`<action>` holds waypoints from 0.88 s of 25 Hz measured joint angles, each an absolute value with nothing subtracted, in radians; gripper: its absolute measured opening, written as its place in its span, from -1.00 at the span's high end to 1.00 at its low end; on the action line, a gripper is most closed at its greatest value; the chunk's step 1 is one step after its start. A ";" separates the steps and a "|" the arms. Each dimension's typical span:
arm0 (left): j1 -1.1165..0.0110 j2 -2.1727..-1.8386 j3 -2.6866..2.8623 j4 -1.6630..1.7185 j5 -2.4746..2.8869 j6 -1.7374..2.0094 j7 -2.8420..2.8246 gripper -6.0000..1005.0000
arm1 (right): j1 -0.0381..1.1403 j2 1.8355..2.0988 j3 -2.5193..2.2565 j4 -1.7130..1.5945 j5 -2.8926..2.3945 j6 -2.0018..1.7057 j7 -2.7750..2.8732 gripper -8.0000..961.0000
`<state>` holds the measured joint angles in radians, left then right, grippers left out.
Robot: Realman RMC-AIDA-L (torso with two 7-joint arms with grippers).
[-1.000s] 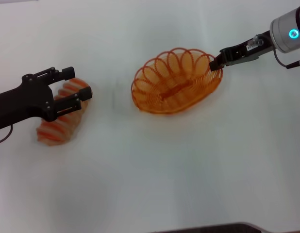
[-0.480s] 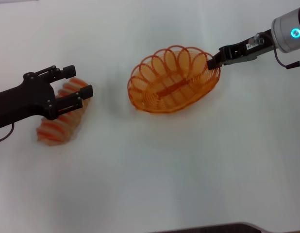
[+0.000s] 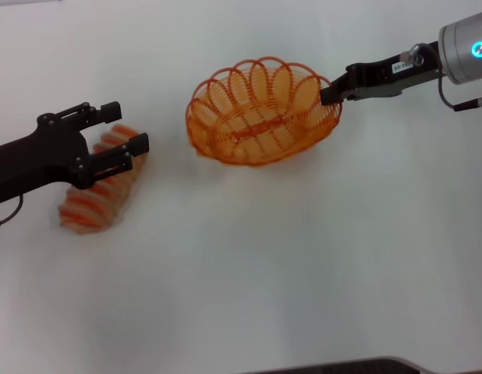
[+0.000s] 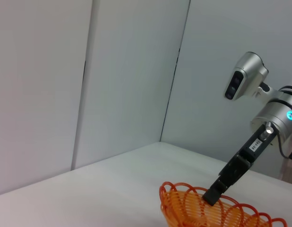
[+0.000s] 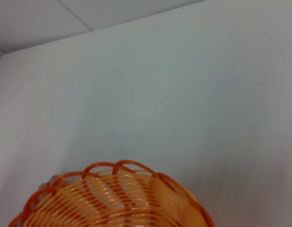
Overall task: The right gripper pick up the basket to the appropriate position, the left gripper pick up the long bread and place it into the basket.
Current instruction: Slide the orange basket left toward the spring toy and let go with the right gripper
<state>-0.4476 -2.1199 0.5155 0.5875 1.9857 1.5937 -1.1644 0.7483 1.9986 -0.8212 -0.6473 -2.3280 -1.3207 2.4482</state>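
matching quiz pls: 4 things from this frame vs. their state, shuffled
Things:
1. basket
2. bread
3. left gripper
4. right gripper

States:
A. open, above one end of the loaf
B. gripped at its rim
C. lying on the table
D. shut on wire loops

Pairs: 1-B, 2-C, 3-A, 4-D

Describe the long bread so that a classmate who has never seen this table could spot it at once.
On the white table, look to the robot's left, beneath the open left gripper. There lies the long bread, a tan loaf with orange-brown ridges. Unlike the orange wire basket, it is solid and segmented.
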 joint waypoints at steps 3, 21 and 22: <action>-0.450 -2.120 0.516 0.588 1.985 1.586 -1.164 -0.43 | 0.748 2.006 -0.818 -0.644 -2.328 -1.314 2.472 0.83; -0.454 -2.121 0.522 0.589 1.991 1.563 -1.152 -0.43 | 0.737 2.057 -0.856 -0.645 -2.351 -1.208 2.583 0.83; -0.454 -2.121 0.522 0.589 1.992 1.563 -1.152 -0.43 | 0.736 2.059 -0.857 -0.645 -2.359 -1.202 2.584 0.83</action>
